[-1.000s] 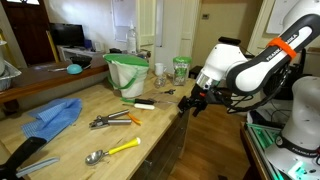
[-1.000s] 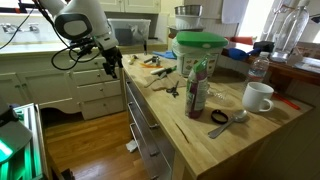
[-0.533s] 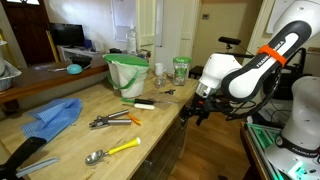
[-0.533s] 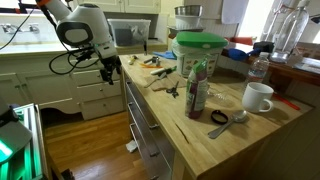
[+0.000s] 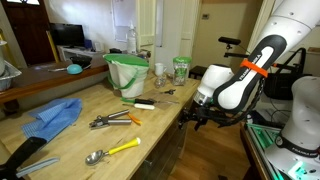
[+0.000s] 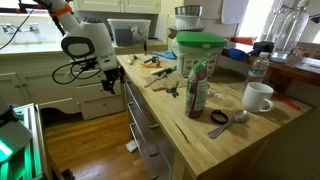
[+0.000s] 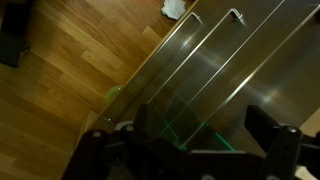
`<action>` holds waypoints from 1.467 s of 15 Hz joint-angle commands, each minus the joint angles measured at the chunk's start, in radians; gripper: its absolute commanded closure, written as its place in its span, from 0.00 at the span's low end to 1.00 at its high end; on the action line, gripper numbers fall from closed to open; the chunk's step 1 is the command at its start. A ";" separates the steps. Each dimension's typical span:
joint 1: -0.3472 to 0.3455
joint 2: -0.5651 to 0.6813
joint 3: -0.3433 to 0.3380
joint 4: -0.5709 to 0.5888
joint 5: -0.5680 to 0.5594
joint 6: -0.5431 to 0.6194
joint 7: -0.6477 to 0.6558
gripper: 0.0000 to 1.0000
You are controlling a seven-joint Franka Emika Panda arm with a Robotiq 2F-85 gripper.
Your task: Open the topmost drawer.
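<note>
As we look down from the wrist, the tool (image 7: 185, 150) comes first: its two dark fingers (image 7: 95, 152) are spread wide and nothing is between them. Just beyond them run dark, glossy drawer fronts (image 7: 215, 80) with metal bar handles (image 7: 190, 17), and past these lies the wooden floor (image 7: 70, 60). From this view we cannot tell which front is the top one.

In an exterior view, the topmost drawer (image 6: 135, 103) sits directly under the edge of the butcher-block table (image 6: 200, 140). Its front looks flush with the fronts below it, so we read it as closed. On the table, from the near end, we see a metal spoon (image 6: 225, 118), a white mug (image 6: 258, 96), a bottle (image 6: 197, 88) and a container with a green lid (image 6: 200, 48). At the far end, the white arm (image 6: 85, 45) holds the tool just beside the table's corner, at about drawer height. We cannot tell whether it touches the drawer.
</note>
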 commanded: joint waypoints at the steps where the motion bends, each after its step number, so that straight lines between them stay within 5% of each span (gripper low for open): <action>1: 0.006 0.087 0.042 0.027 0.115 0.118 -0.023 0.00; 6: -0.041 0.166 0.126 0.056 0.164 0.214 -0.015 0.02; 11: -0.125 0.261 0.217 0.075 0.124 0.336 -0.002 0.28; 17: -0.203 0.399 0.296 0.057 -0.001 0.606 0.015 0.06; 19: -0.212 0.440 0.298 0.052 -0.042 0.690 0.019 0.06; 22: -0.155 0.481 0.212 0.044 -0.149 0.771 0.094 0.14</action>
